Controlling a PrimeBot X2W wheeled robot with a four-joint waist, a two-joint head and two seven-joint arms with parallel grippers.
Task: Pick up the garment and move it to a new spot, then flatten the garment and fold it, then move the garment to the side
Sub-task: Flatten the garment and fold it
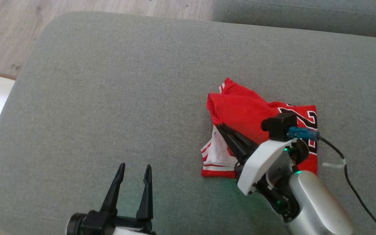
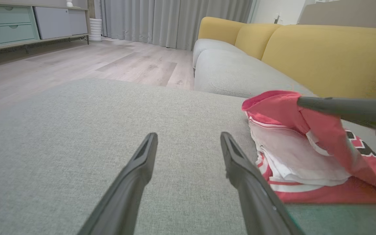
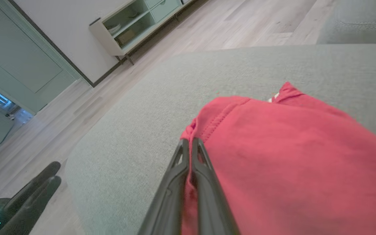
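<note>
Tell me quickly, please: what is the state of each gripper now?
Left gripper: open, holding nothing.
Right gripper: closed on an edge of the red garment.

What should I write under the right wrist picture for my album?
Right claw pinching an edge of the red jersey on the grey cushion.

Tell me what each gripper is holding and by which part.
The right gripper is shut on the red garment, pinching a stitched red edge on its left side. The left gripper stands open over the cushion, holding nothing.
</note>
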